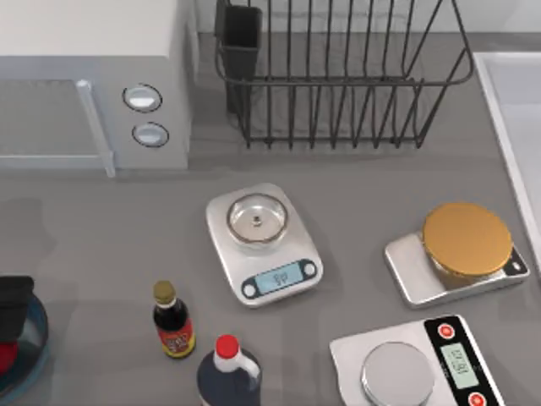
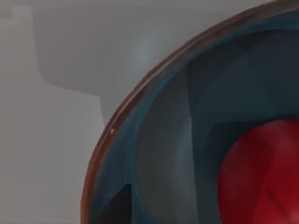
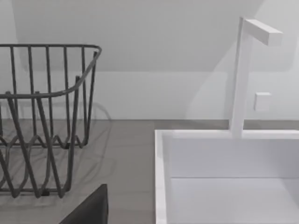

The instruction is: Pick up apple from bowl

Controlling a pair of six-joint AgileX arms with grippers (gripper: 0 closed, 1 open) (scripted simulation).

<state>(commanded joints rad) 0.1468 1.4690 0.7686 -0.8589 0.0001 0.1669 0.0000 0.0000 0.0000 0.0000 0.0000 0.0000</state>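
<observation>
Our left tool (image 1: 13, 315) hangs at the counter's (image 1: 110, 228) far left edge, near eight o'clock from the middle scale, directly over the blue glass bowl (image 1: 32, 351); whether its fingers are released or clenched we cannot tell. The apple (image 1: 6, 355) sits inside the bowl, a red sliver under the dark tool in the top view; in the left wrist view the apple (image 2: 261, 177) lies low in the blue bowl (image 2: 154, 154), inside its brownish rim.

At the counter's centre stands a steel-plated kitchen scale (image 1: 264, 243); at three o'clock from it sits a scale with a gold plate (image 1: 463, 250); at five o'clock, near the front edge, lies a third scale with red buttons (image 1: 414, 365). A small sauce bottle (image 1: 172, 321) stands at seven o'clock from the centre scale; just beside it, toward the front, is a dark bottle with a red cap (image 1: 228, 370). A microwave (image 1: 93, 85) fills the eleven o'clock corner; a wire dish rack (image 1: 338, 76) stands at twelve to one o'clock; a white sink (image 1: 516, 127) runs along the right edge.

The right wrist view faces the rack (image 3: 42, 116), the sink (image 3: 224, 177) and its faucet (image 3: 243, 74); of the right tool's state we cannot tell.
</observation>
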